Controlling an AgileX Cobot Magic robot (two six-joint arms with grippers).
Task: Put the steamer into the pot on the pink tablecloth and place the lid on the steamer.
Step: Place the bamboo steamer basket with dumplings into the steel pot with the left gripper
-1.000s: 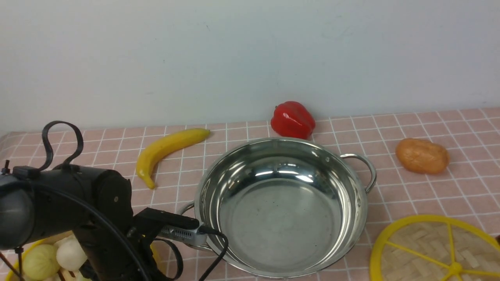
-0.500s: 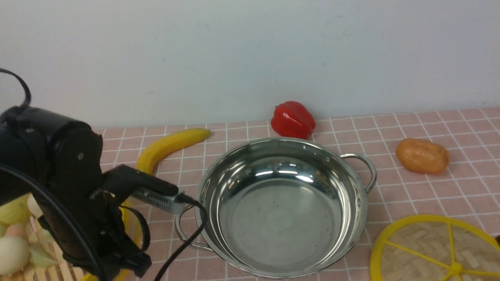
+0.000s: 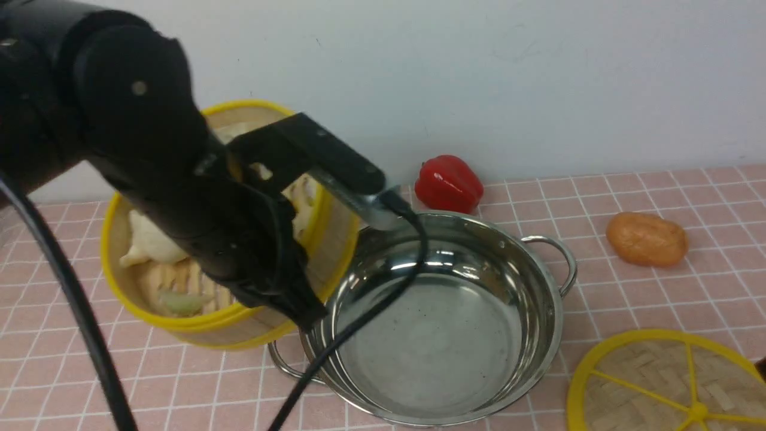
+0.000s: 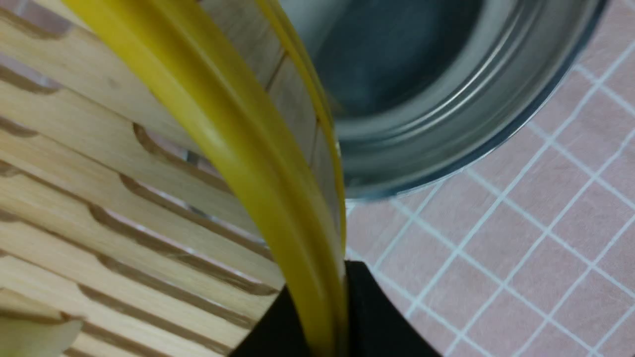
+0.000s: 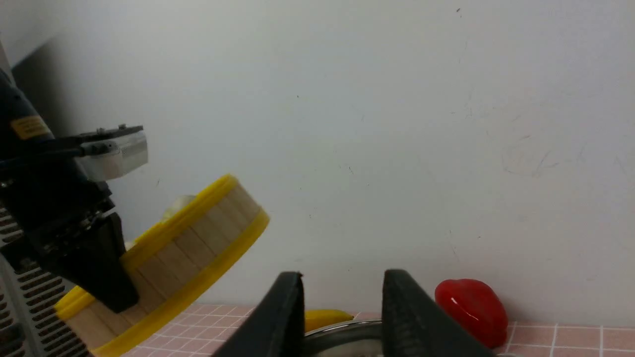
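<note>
Two claws in view. Left claw (image 3: 296,305) is clamped on the near rim of the steamer (image 3: 215,336); the left wrist view shows the yellow rim pinched between the black fingers (image 4: 367,317), jaws nearly closed on it.

Steamer is up off the pink tablecloth (image 3: 658,287) and tilted, far side higher. It carries pale bun-like pieces (image 3: 146,242) and a greenish piece (image 3: 182,302) on the slatted floor. In the front view its right edge overlaps the left rim of the pot (image 3: 541,335). It is not seated in the pot.

Pot sits upright on the cloth-covered counter, mid-scene, one loop handle to the right and one near-left.

Lid (image 3: 658,383) lies flat on the cloth, near-right of the pot, apart from it, partly cut off by the frame edge.

Right claw (image 5: 342,285) has its jaws apart with nothing between them, and it is high on the near side of the pot.

Other items on the cloth:
- Red pepper (image 3: 449,182) just behind the pot.
- Orange-brown lump (image 3: 646,239) to the right of the pot, well clear.
- Banana (image 5: 322,318) shows only in the right wrist view, behind the pot.
</note>
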